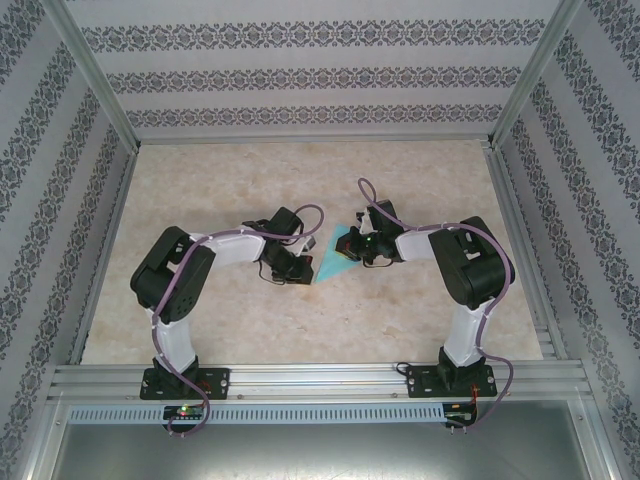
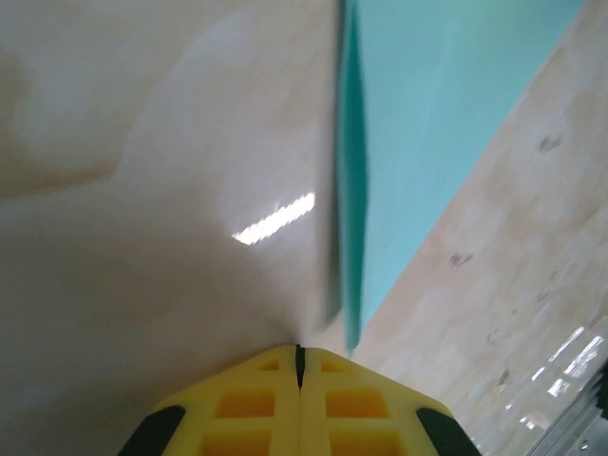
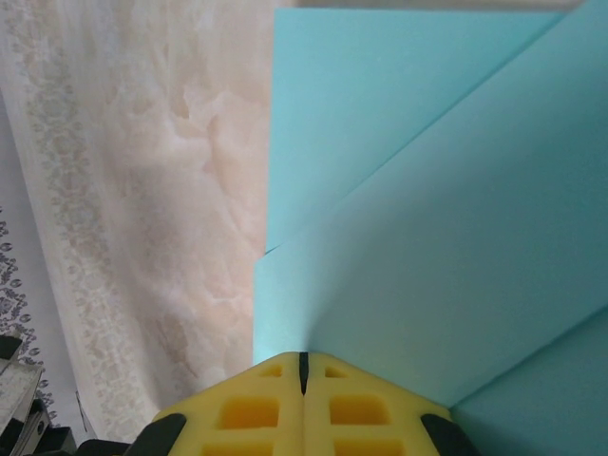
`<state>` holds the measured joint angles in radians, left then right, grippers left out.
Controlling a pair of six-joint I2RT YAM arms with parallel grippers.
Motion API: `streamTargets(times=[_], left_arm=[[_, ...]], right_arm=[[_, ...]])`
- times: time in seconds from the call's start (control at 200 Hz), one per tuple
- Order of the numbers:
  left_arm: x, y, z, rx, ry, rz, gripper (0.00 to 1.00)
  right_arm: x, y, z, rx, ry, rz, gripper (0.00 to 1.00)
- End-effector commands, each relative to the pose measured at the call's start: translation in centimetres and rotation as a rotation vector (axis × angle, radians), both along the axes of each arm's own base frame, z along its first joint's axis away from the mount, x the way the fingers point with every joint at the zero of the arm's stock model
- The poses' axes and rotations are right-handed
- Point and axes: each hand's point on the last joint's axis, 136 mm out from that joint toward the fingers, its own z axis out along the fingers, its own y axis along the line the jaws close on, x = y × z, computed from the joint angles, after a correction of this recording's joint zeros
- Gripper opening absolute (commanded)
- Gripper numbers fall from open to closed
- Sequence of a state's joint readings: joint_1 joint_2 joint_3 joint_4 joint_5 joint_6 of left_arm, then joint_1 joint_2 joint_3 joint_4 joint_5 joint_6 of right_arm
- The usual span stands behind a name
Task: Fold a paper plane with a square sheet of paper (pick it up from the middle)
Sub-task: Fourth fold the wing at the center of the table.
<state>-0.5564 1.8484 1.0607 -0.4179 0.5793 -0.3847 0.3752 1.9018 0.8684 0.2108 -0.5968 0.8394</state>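
Observation:
The square sheet of paper [image 1: 333, 257] lies folded into a turquoise triangle on the table between both grippers, its point toward the near left. In the left wrist view the paper [image 2: 427, 114] narrows to a tip just right of my left gripper [image 2: 299, 349], whose yellow fingers are shut with nothing between them, resting on the bare table beside that tip. One folded edge stands up a little. My right gripper [image 3: 303, 358] is shut too, its tip pressed down on the overlapping folded layers of the paper [image 3: 427, 190]. From above, the left gripper [image 1: 300, 274] and right gripper [image 1: 353, 252] flank the paper.
The beige marbled table [image 1: 300, 180] is boxed in by patterned walls and aluminium frame posts [image 1: 90, 80]. A metal rail [image 1: 320, 378] with both arm bases runs along the near edge. Open tabletop lies behind the paper.

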Motion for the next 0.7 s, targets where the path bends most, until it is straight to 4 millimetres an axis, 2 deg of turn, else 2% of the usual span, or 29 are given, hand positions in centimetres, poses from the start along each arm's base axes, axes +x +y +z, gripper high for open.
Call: streamTargets(times=[0.0,0.095,0.16,0.38,0.54,0.694], left_arm=[[0.1,0.7,2.1,0.026,-0.069,0.018,0.02],[2.0,-1.0,4.0,-0.068,-0.139,0.053,0.02],[2.8,-2.3,4.3,-0.128,-0.142,0.066,0.02],[4.2,-5.7,2.5,-0.142,-0.097,0.047,0.02],[4.8,-6.0,0.9,-0.112,-0.073,0.047,0.01],[3.3,-5.0,-0.5,-0.062,-0.023,0.026,0.01]], right_arm=[[-3.5,-4.8,-7.4,-0.234,0.211,-0.089,0.03],[-3.5,-4.7,-7.4,-0.231,0.211,-0.089,0.03],[-3.5,-4.7,-7.5,-0.23,0.213,-0.089,0.03],[-3.5,-4.6,-7.6,-0.223,0.215,-0.091,0.03],[-3.5,-4.4,-7.6,-0.221,0.216,-0.087,0.03],[-3.5,-4.5,-7.6,-0.225,0.219,-0.088,0.03]])
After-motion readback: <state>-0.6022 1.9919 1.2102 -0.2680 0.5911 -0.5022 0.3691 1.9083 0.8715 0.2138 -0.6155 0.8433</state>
